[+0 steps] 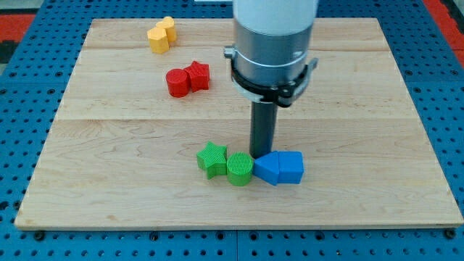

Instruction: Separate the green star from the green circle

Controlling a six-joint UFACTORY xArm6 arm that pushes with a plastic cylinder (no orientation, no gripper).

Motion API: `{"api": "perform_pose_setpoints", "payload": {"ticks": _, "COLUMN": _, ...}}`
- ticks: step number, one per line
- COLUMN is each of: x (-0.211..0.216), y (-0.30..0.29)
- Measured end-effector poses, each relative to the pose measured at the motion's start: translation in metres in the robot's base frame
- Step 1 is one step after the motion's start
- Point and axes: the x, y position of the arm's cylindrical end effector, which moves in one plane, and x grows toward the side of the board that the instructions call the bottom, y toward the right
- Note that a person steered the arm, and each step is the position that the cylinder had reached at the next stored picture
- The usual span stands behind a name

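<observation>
The green star (212,159) lies near the board's bottom centre, touching the green circle (240,169) on its right. My tip (260,154) comes down just above and to the right of the green circle, at the top left edge of the blue blocks. It is close to the circle; I cannot tell whether it touches it.
Two blue blocks (280,167) sit side by side right of the green circle, touching it. A red circle (177,83) and a red star (197,75) touch each other at upper left. Two yellow blocks (161,35) sit near the top left. The wooden board (109,159) rests on a blue pegboard.
</observation>
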Motion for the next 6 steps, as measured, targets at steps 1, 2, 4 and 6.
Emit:
{"api": "perform_pose_setpoints", "payload": {"ticks": 1, "x": 0.011, "y": 0.016}}
{"api": "perform_pose_setpoints", "payload": {"ticks": 2, "x": 0.021, "y": 0.015}}
{"api": "perform_pose_setpoints", "payload": {"ticks": 4, "x": 0.025, "y": -0.042}}
{"api": "perform_pose_setpoints", "payload": {"ticks": 6, "x": 0.022, "y": -0.132}}
